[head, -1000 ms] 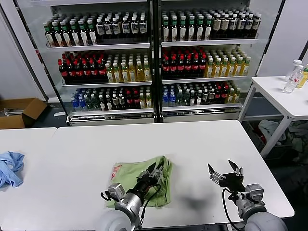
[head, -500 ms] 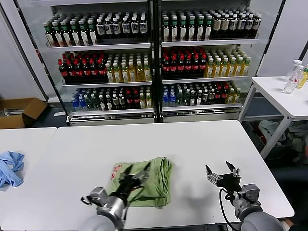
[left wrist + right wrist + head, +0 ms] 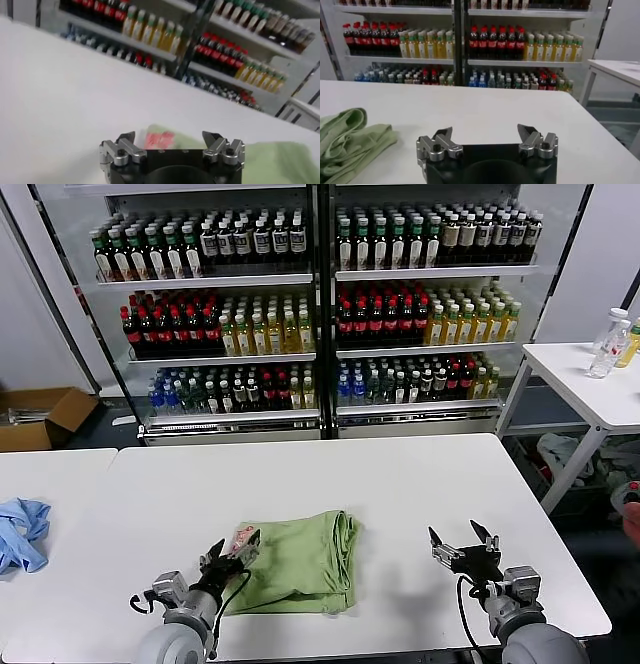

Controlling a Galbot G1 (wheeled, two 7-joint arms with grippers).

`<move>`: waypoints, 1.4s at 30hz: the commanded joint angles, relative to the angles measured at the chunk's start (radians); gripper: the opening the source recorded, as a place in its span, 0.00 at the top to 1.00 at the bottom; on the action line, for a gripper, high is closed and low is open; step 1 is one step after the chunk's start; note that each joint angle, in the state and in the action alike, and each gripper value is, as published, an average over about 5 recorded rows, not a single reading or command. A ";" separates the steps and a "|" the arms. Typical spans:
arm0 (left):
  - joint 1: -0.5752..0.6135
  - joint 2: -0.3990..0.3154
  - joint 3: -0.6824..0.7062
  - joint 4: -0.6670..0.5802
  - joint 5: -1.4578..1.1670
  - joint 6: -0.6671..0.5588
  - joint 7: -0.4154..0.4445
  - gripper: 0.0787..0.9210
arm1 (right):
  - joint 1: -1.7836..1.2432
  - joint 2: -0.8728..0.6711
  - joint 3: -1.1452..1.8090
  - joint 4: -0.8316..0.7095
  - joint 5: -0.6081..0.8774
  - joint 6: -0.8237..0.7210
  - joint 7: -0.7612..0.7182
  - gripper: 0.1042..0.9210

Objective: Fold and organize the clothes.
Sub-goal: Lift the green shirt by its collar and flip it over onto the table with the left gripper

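Green polo shirt [image 3: 298, 562] folded up on my white table [image 3: 400, 474] — mid-front.
Left gripper [image 3: 231, 551] sits at its left edge, jaws wide, holding nothing — right gripper [image 3: 460, 542] parked well off to the right, also wide open, empty.

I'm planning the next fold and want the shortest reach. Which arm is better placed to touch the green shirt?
Probably the left. The left gripper hangs open at the near left edge of the green shirt, by its red-and-white print. The right gripper, also open, sits apart over bare table.
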 commanded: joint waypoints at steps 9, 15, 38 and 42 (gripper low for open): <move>0.045 -0.019 -0.002 0.030 -0.154 -0.021 0.024 0.31 | -0.024 -0.010 0.017 0.025 0.008 -0.002 -0.001 0.12; 0.069 -0.047 -0.008 0.021 -0.207 -0.028 0.046 0.51 | -0.024 0.001 0.016 0.028 0.003 0.001 0.000 0.12; 0.077 0.180 -0.421 -0.129 -0.511 0.032 0.048 0.98 | -0.070 -0.025 0.055 0.088 0.039 0.010 0.005 0.12; 0.027 0.318 -0.574 -0.142 -0.411 0.099 0.068 0.98 | -0.053 -0.028 0.040 0.087 0.044 0.012 0.004 0.12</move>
